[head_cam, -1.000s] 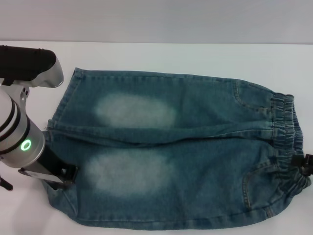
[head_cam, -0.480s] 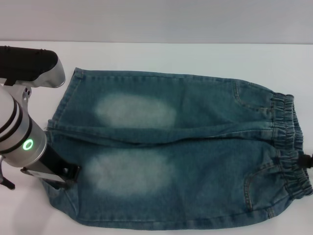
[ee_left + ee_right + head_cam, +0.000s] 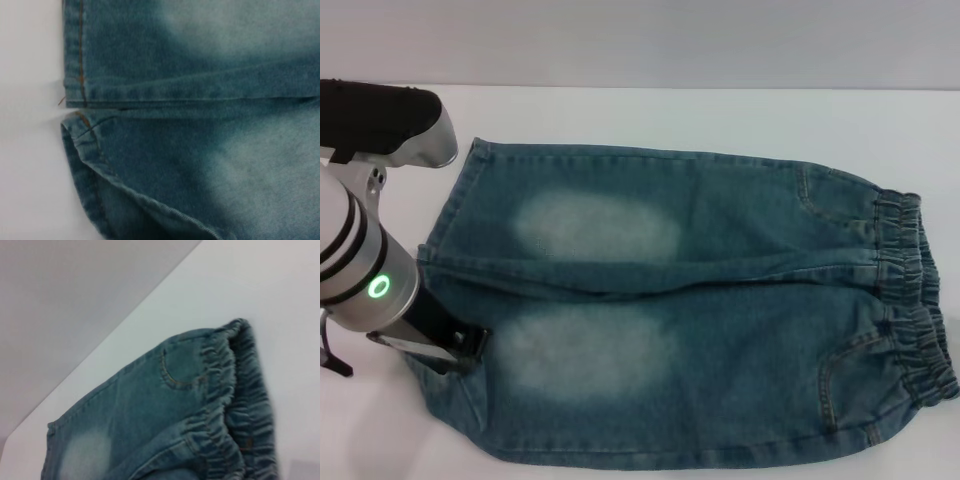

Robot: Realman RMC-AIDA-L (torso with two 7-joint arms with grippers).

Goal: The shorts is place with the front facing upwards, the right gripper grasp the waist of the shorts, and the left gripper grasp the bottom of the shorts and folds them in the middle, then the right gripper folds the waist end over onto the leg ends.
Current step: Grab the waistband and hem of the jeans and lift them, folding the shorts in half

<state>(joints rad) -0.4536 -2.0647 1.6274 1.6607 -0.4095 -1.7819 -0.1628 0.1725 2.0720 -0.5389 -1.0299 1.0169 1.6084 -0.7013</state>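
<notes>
Left gripper (image 3: 455, 350) on the shorts (image 3: 700, 310), white table (image 3: 650, 115) beneath.

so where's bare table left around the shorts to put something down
Widest bare strip of the white table runs along the far side, between the shorts and the wall. A narrow strip lies past the waist end on the right. The leg ends side is crowded by the left gripper. The near edge has almost none.

Shorts (image 3: 700, 320) blue denim w/ pale faded patches; table (image 3: 720, 115) white.
</notes>
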